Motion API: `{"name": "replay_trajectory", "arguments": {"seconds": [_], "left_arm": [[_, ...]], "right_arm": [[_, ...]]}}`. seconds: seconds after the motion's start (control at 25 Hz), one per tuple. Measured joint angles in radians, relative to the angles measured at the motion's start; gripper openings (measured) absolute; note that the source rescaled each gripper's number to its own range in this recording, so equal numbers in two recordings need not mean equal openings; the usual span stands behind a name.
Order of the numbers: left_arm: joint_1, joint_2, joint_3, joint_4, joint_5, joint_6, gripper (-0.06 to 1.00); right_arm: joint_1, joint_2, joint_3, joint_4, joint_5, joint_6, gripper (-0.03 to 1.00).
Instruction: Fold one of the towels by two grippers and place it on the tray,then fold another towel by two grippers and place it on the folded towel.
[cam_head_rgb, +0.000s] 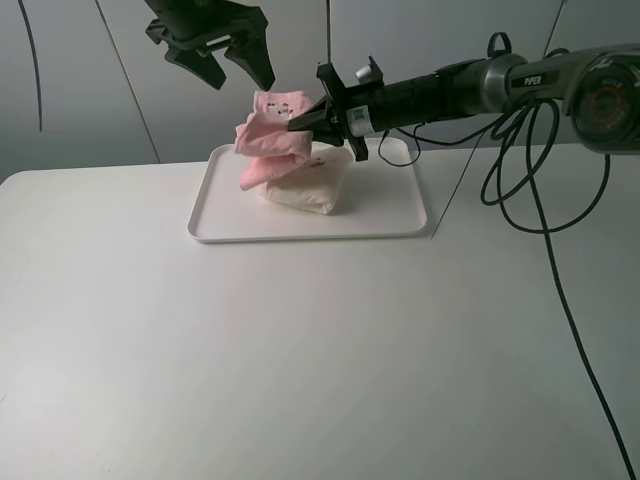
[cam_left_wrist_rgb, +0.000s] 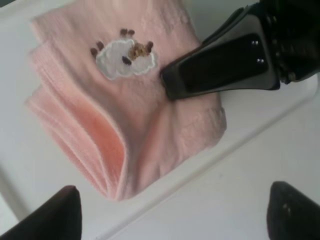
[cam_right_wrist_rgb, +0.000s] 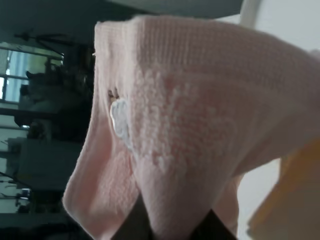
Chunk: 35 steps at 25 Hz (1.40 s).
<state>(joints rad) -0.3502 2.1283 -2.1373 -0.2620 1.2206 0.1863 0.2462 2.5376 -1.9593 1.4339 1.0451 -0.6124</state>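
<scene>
Probably lab: bare white table (cam_head_rgb: 300, 350)

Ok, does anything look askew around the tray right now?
Yes: the pink towel, pinched by the right gripper, hangs crooked with its layers splayed, only its lower edge near the cream towel on the tray.

The pink towel (cam_head_rgb: 270, 135) hides from the high view part of the cream towel (cam_head_rgb: 305, 188) and part of the tray (cam_head_rgb: 300, 232) at its far rim. The left pincer (cam_head_rgb: 225, 60) is cut off by the upper edge of the high view. In the right wrist view the pincer's fingertips (cam_right_wrist_rgb: 132, 227) are mostly buried under pink cloth, and the background is blurred.
</scene>
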Motion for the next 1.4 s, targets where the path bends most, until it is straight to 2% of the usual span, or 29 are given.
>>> {"name": "replay_trajectory", "arguments": {"seconds": [0.36,0.56,0.64,0.8,0.84,0.88,0.96,1.08,1.2,1.4], "left_arm": [[0.000,0.000,0.000,0.002,0.000,0.000,0.96],[0.000,0.000,0.000,0.002,0.000,0.000,0.96],[0.000,0.000,0.000,0.002,0.000,0.000,0.96],[0.000,0.000,0.000,0.002,0.000,0.000,0.96],[0.000,0.000,0.000,0.002,0.000,0.000,0.96],[0.000,0.000,0.000,0.002,0.000,0.000,0.96],[0.000,0.000,0.000,0.002,0.000,0.000,0.96],[0.000,0.000,0.000,0.004,0.000,0.000,0.96],[0.000,0.000,0.000,0.010,0.000,0.000,0.96],[0.000,-0.027,0.000,0.060,0.000,0.000,0.96]], "right_arm": [[0.002,0.004,0.000,-0.221,-0.051,0.085,0.09],[0.002,0.004,0.000,-0.247,-0.116,0.103,0.10],[0.002,0.004,0.000,-0.247,-0.132,0.108,0.22],[0.002,0.004,0.000,-0.248,-0.117,0.108,0.79],[0.002,0.004,0.000,-0.248,-0.104,0.108,0.88],[0.002,0.004,0.000,-0.252,-0.094,0.105,0.92],[0.002,-0.006,0.000,-0.290,-0.086,0.105,0.93],[0.002,-0.056,0.000,-0.418,-0.101,0.110,0.90],[0.002,-0.142,0.000,-0.626,-0.133,0.151,0.89],[0.002,-0.294,0.000,-1.102,-0.101,0.356,0.89]]}}
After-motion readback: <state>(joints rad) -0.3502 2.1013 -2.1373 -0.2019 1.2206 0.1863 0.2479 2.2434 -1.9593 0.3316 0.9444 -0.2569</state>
